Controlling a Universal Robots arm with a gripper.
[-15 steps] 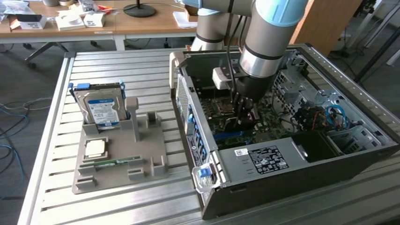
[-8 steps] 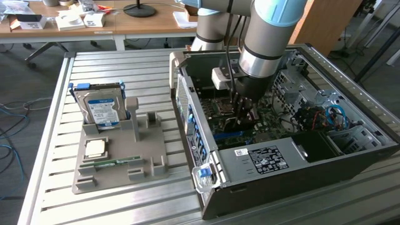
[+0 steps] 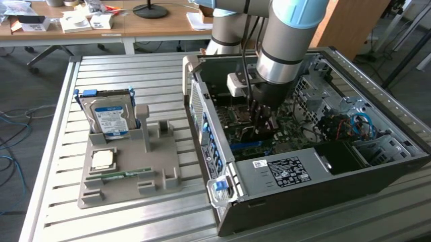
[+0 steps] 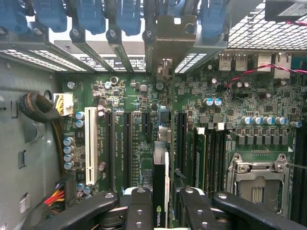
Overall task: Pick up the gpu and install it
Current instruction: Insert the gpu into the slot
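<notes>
gpu: the gpu (image 4: pixel 160 191) stands on edge between my fingers (image 4: pixel 139 211), directly over the motherboard (image 4: pixel 144 143) slots, its metal bracket (image 4: pixel 165 38) at 12 o'clock against the rear slot covers.
End effector: my end effector (image 4: pixel 160 213) is clenched on the gpu.
Progress: card picked up and inside the computer case (image 3: pixel 310 186); whether it is seated, I cannot tell.
Exterior view: my arm is down in the case; at 9 o'clock on the counter (image 3: pixel 60 212), a parts holder (image 3: pixel 128 171) carries the hard drive (image 3: pixel 108 118).
Wrist view: slots, card edge.

Even, soft daylight, faint shadows, mild glare on metal, slightly soft focus
</notes>
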